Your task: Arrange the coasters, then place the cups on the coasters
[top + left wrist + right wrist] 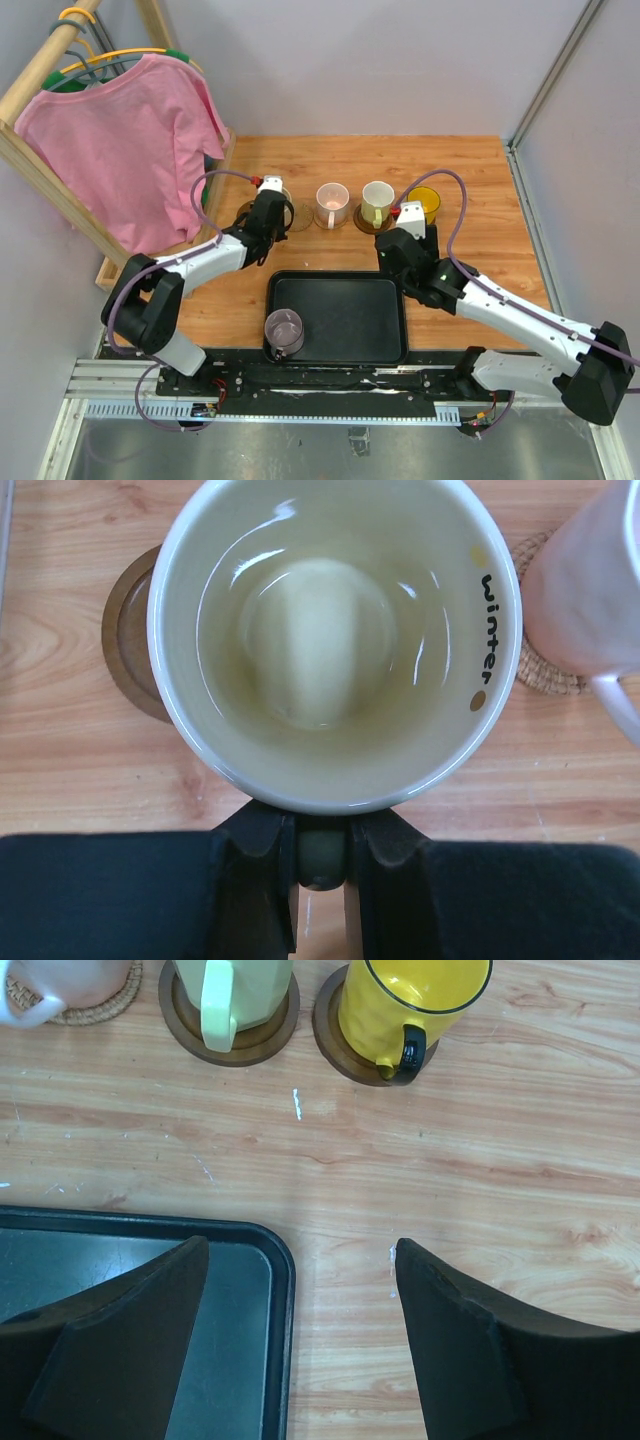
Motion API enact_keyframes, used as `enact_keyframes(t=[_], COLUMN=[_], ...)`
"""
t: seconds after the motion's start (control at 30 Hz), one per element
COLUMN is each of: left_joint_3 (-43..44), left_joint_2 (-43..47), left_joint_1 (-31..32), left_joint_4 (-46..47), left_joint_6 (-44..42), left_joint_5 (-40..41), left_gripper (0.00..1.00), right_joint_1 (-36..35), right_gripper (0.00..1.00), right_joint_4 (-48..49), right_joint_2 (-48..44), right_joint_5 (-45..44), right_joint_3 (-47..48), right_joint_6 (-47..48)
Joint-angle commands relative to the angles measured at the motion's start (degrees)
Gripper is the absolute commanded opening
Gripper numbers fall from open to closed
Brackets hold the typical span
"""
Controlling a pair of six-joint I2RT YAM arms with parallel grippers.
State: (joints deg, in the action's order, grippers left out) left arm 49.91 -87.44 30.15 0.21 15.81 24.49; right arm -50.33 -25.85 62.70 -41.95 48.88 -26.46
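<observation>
Centering is the concern: the left end effector [325,875] is clamped on the handle of the whitish mug [330,640], whose coaster [125,645] peeks out at 9 o'clock. I would nudge that way before releasing. The right end effector [300,1250] hangs wide apart, empty.

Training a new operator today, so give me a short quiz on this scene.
1. True or false: the greyish purple cup lies tipped over in the black tray.
2. The left gripper holds the whitish cup, marked "winter", by: A its rim, B its handle, C its base.
3. Fill in: the right gripper hovers over the tray's corner with its jaws ____.

Key: 1 false, it stands upright in the tray; 2 B; 3 open.
</observation>
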Motion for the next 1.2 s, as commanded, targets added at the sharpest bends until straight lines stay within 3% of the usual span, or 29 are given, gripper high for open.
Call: enact_keyframes(t=[0.0, 0.33, 1.17], left_joint_3=[6.14, 12.93, 14.71], left_joint_2=[-1.63, -8.79, -14.13], left_joint_1=[-0.43, -0.44, -0.44], left_joint_4=[6.99, 3.79, 3.59], left_joint_6=[-0.61, 0.78, 5.08], left_joint_5=[-1.61, -3.9, -3.74], left_gripper=[0.01, 0.01, 0.01], right_joint_1=[1.52, 2.28, 3.46], right_gripper=[0.76, 0.76, 0.76], right_joint_4=[1.53, 2.44, 2.57], right_joint_2=[0.94, 2.34, 2.69], right_joint_5=[0.71, 2.2, 4.04], right_joint_3=[1.0, 1.14, 0.03], right_joint_6=[0.89, 1.24, 0.8])
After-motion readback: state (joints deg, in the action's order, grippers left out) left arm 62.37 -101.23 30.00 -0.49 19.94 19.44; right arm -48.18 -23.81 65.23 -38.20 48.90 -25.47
